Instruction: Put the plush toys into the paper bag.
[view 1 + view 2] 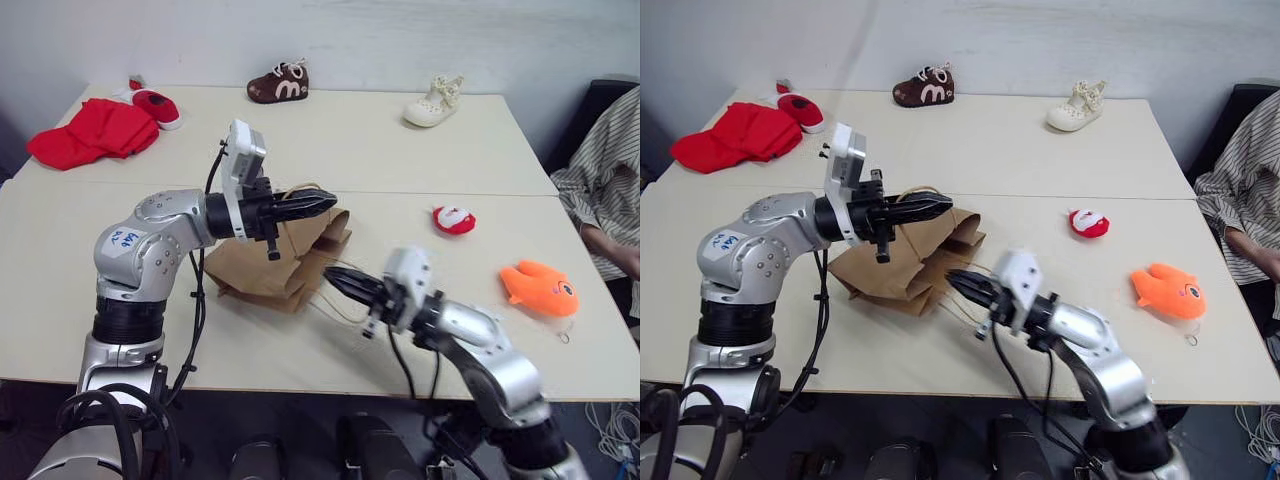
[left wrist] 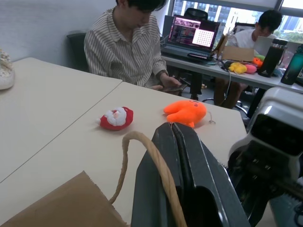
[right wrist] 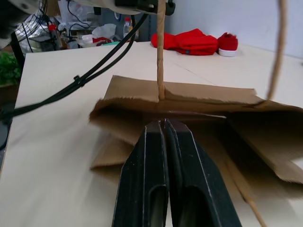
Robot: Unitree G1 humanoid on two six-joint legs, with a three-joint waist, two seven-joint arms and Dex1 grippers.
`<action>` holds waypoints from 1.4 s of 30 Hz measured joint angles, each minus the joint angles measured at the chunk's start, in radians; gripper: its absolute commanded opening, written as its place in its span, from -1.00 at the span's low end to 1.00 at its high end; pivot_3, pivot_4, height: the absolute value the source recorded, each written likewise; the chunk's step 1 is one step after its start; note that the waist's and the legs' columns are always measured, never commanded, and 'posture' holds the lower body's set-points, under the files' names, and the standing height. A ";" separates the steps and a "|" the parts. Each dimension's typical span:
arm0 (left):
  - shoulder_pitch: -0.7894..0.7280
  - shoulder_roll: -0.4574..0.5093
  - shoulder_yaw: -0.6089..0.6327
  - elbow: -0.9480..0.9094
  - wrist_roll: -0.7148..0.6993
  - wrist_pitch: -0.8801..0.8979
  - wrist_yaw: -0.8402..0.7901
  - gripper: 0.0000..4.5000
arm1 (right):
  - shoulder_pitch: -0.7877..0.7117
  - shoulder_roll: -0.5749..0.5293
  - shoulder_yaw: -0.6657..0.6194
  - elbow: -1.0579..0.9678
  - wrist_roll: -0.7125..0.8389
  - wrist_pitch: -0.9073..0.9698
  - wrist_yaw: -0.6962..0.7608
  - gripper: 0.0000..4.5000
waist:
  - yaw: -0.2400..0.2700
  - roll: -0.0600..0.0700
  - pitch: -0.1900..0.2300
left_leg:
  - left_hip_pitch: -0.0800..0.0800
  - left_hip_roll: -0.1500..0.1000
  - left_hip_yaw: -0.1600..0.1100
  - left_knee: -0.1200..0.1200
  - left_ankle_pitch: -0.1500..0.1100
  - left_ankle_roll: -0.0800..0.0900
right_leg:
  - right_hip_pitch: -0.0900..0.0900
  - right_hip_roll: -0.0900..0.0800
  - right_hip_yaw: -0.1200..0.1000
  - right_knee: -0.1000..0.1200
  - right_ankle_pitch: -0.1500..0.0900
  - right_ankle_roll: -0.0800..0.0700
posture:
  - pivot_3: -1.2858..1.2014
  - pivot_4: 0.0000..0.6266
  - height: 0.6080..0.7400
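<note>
A: What is shown at centre?

B: The bag (image 1: 270, 262), lying partly collapsed on the table (image 1: 400, 150). The left gripper (image 1: 318, 205) is level above it, fingers pressed together on one loop handle (image 2: 142, 156), which runs up beside the fingers in the left wrist view. The right gripper (image 1: 342, 281) sits at the bag's near edge, fingers together; in the right wrist view its tips show just under the upper lip of the mouth. Whether paper or the second handle is pinched there cannot be told.

A: And the toys?

B: Both lie on the table well apart from the bag, on the robot's right: the red-and-white toy (image 1: 454, 220) nearer the bag, the orange fish (image 1: 540, 288) nearer the table's edge. Neither is in the bag.

A: What could go wrong from here?

B: Three hazards, as judged. First, the mouth is nearly flat; if the lift pulls one handle alone, the bag may rise folded shut, leaving no opening. Second, the twisted handle is thin; a sideways pull could slide it out of the fingers or tear it at the glue. Third, with both grippers occupied, freeing one to fetch a toy may let the bag slump closed.
</note>
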 measured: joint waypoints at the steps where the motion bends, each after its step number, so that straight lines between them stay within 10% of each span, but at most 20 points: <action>1: 0.000 0.000 0.002 -0.004 -0.010 0.004 -0.002 -1.00 | -0.025 0.012 0.016 0.029 -0.015 0.004 -0.007 -0.98 | 0.000 0.000 0.000 | -0.004 0.000 0.000 0.003 0.000 0.000 | -0.004 0.000 0.000 0.001 0.000 0.000 | 0.03 -0.52 1.00; 12: -0.011 -0.059 0.134 -0.033 -0.233 0.081 0.049 -1.00 | -0.208 0.126 0.120 0.520 -0.214 -0.088 0.006 -0.98 | -0.009 0.000 0.000 | -0.011 0.001 -0.001 0.011 -0.001 0.001 | -0.009 -0.001 -0.001 0.008 0.000 0.000 | 0.03 -0.52 1.00; 24: -0.083 -0.046 0.284 0.098 -0.361 0.114 0.169 -1.00 | -0.223 0.080 0.122 0.488 -0.243 -0.015 0.065 -0.98 | -0.007 0.000 0.000 | -0.010 0.000 -0.003 0.012 -0.001 0.001 | -0.007 -0.002 -0.002 0.008 0.000 0.000 | 0.03 -0.52 1.00; 30: -0.030 -0.051 0.132 0.051 -0.283 0.069 0.083 -1.00 | -0.148 0.095 0.084 0.452 -0.198 -0.060 0.104 -0.98 | -0.005 0.000 0.000 | -0.011 0.000 -0.004 0.012 -0.001 0.000 | -0.007 -0.001 -0.003 0.007 0.000 0.000 | 0.03 -0.52 1.00; 42: -0.009 -0.112 0.091 0.091 -0.242 0.007 0.052 -1.00 | 0.166 -0.080 -0.269 -0.038 0.100 0.036 0.153 0.58 | 0.004 0.002 0.002 | -0.012 0.000 -0.006 0.010 -0.001 0.000 | -0.007 -0.001 -0.003 0.004 0.000 0.001 | 0.03 -0.52 1.00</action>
